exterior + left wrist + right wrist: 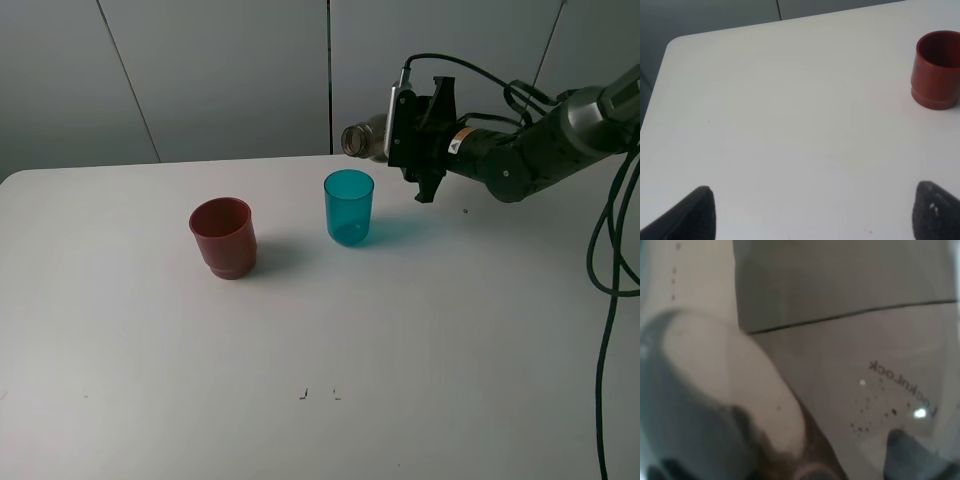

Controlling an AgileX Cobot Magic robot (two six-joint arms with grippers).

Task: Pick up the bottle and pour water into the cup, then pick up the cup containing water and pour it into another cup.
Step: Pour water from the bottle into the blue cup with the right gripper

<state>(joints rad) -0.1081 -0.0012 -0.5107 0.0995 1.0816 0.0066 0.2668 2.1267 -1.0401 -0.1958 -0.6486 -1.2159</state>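
Red cup [223, 236] stands on table [150, 380], teal cup [348, 207] near it, apart. Right gripper [408, 135] clenched on bottle [362, 139], tipped sideways, mouth above teal cup. Left gripper [815, 215] spread wide, empty.

Right arm [520, 160] is chunky matte black with a silvery-grey link, a small orange sticker [462, 140] by the black hand [408, 140], and loose black cables [612, 250].

Looking down from high up across the whole white table [150, 400] toward the grey wall panels [200, 70]. From the left wrist, well above the table, facing a back corner; shared by these 2 views: table and dark red cup [937, 70]. From the right wrist, pressed against the bottle [840, 365], blurred.
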